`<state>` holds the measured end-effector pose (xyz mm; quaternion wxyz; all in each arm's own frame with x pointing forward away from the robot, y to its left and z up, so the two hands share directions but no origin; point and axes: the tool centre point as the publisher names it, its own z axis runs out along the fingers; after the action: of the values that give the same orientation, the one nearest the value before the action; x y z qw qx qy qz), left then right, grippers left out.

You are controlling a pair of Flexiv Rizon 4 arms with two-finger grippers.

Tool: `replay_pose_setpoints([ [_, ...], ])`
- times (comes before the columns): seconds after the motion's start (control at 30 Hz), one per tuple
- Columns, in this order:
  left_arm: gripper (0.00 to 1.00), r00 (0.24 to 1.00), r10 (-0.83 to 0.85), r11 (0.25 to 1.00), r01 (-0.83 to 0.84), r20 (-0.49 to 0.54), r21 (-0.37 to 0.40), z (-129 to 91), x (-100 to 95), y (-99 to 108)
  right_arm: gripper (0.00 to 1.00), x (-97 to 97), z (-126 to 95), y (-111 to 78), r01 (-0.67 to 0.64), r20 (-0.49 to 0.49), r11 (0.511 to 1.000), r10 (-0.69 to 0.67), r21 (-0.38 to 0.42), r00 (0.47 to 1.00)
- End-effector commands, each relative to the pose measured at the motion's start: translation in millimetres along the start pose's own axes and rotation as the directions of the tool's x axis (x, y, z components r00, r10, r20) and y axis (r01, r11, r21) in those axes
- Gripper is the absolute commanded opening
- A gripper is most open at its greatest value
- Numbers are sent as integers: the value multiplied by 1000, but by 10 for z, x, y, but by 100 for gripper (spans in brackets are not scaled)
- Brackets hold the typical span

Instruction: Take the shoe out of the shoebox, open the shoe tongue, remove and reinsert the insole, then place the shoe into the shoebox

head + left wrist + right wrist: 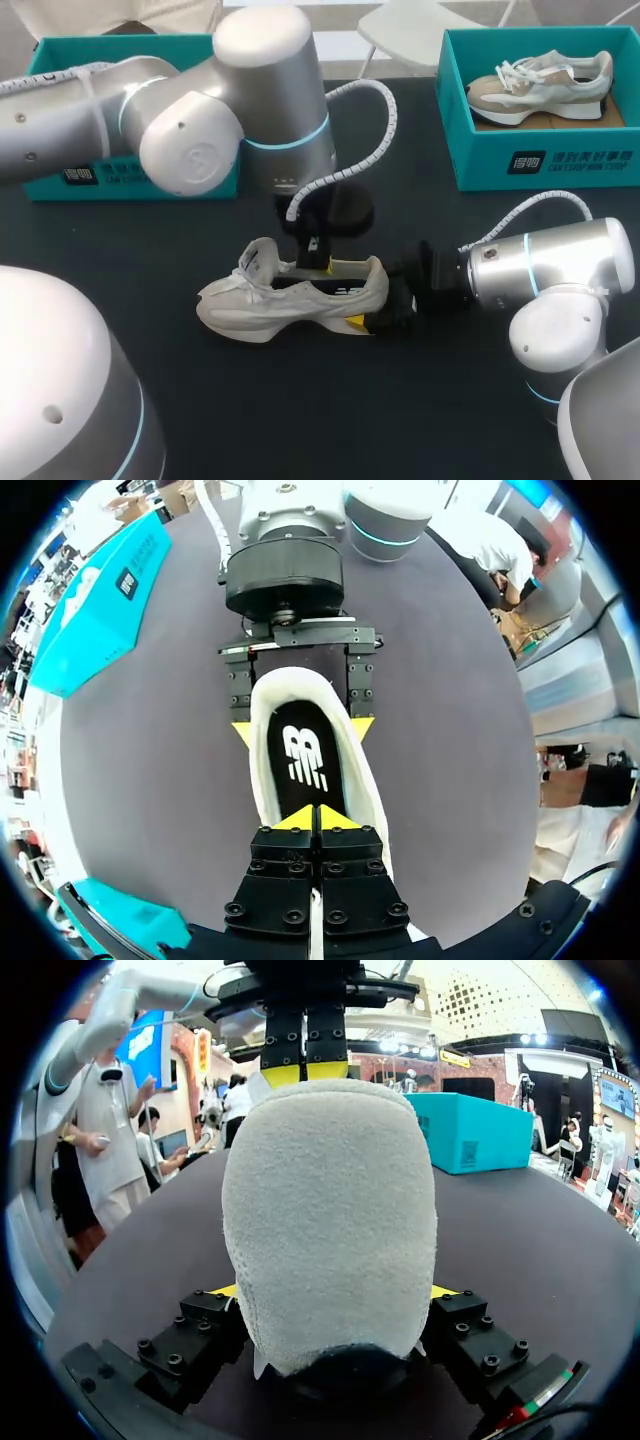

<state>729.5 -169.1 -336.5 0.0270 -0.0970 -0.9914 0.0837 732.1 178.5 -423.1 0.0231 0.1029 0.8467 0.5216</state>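
A cream shoe (290, 300) lies on its side-on sole on the dark table, toe toward my left. My right gripper (375, 312) is shut on its heel, one yellow tip on each side, as the right wrist view (335, 1290) and the left wrist view (302, 727) both show. My left gripper (315, 265) comes straight down into the shoe's opening. Its tips (320, 818) are shut together right over the black insole (305, 755), which lies flat inside. Whether they pinch the insole I cannot tell. The fuzzy heel (330, 1230) fills the right wrist view.
A teal shoebox (540, 160) at the back right holds a second shoe (545, 85). Another teal box (60, 180) stands at the back left, largely hidden behind my left arm. Bare dark table lies in front of the shoe.
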Motion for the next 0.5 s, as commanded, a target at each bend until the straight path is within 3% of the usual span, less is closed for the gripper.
replay_pose_setpoints([
  [0.03, 0, 1000, 4, 1000, -4, -6, 7, 160, 21, -83, 0, 33, -8, -61, -2, 3, 1000, 2, 5, 1000],
  [0.3, 0, 999, 7, 1000, -6, -36, 9, 409, 141, -23, 0, 33, -8, -61, -2, 3, 1000, 2, 5, 1000],
  [0.5, 0, 999, -19, 1000, 19, -43, -10, 436, 215, 83, 0, 33, -8, -61, -2, 3, 1000, 2, 5, 1000],
])
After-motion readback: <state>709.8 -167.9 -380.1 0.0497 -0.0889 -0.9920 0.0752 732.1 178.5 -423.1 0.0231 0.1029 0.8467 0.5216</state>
